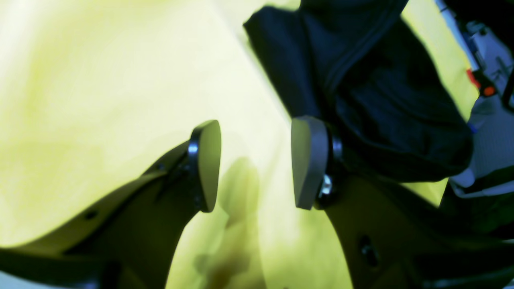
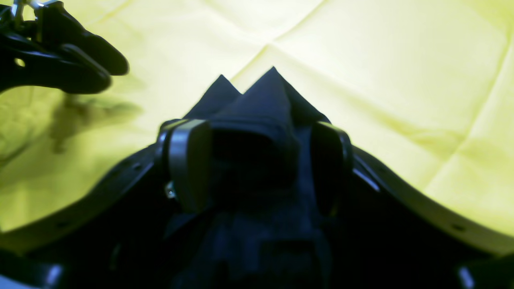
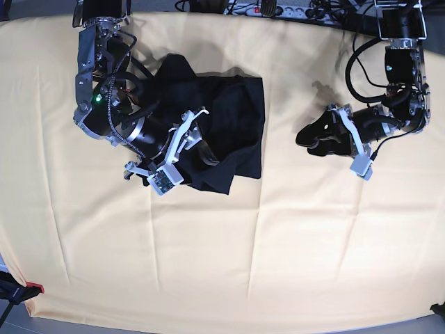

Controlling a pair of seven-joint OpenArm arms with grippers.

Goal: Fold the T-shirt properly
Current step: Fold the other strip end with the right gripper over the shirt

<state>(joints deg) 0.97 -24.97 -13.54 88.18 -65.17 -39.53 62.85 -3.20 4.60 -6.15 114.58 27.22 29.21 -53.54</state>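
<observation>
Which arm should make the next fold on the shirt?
Right, probably. The right gripper is over the T-shirt with fabric between its jaws. The left gripper hangs apart over the yellow cloth, open and empty.

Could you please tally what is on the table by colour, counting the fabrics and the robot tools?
Black T-shirt: 1
Pale yellow cloth: 1
Tools, left tool and right tool: 2
Total: 4

bare yellow cloth [image 3: 292, 229] around, black T-shirt [image 3: 229, 125] bunched under right pincer [image 3: 201, 149]
</observation>
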